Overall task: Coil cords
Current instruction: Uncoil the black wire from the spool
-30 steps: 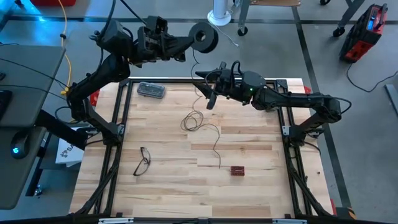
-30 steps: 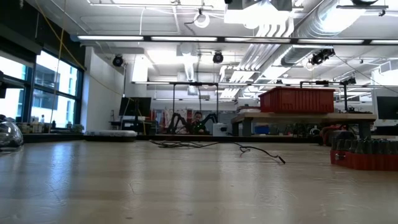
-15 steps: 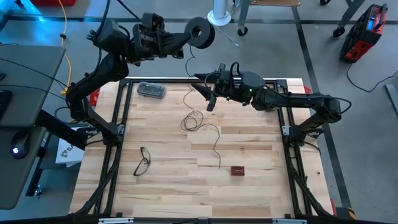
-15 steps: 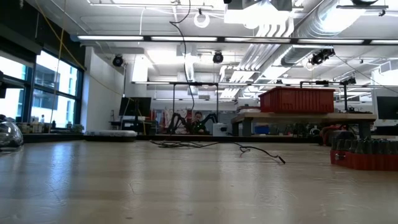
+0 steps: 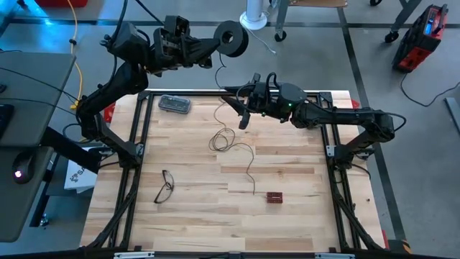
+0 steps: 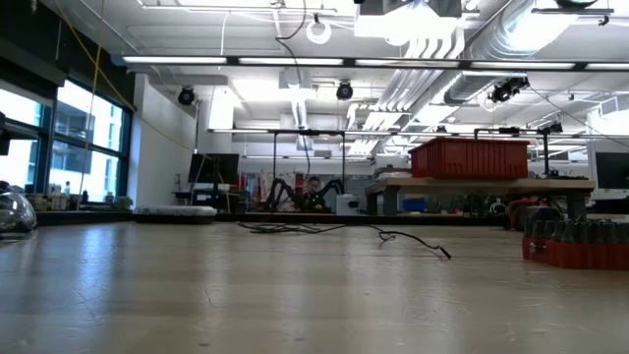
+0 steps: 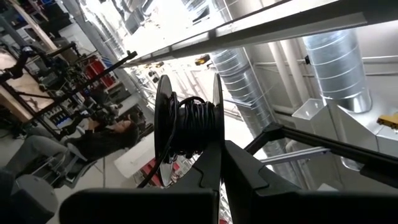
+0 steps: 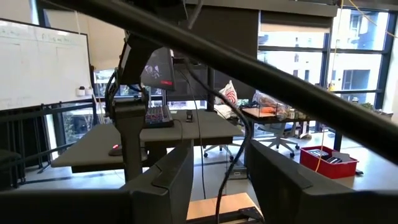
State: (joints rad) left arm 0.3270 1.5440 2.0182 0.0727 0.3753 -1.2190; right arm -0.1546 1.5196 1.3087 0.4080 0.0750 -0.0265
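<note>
Reel [image 5: 231,38] sits raised off the bench's far edge, pinched by left fingers [image 5: 213,49]. Right fingers [image 8: 214,171], narrower than a second ago, straddle the wire [image 5: 248,160] (guiding it, probably).

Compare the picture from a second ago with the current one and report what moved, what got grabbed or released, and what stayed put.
The left claw, shut on the small round black reel, drew back slightly toward the left and farther from the table's far edge, taking the reel along. The right claw narrowed its fingers around the thin dark wire, which runs between them. The wire's loops on the wooden table, the black-framed eyeglasses and the small red block stayed put.
</note>
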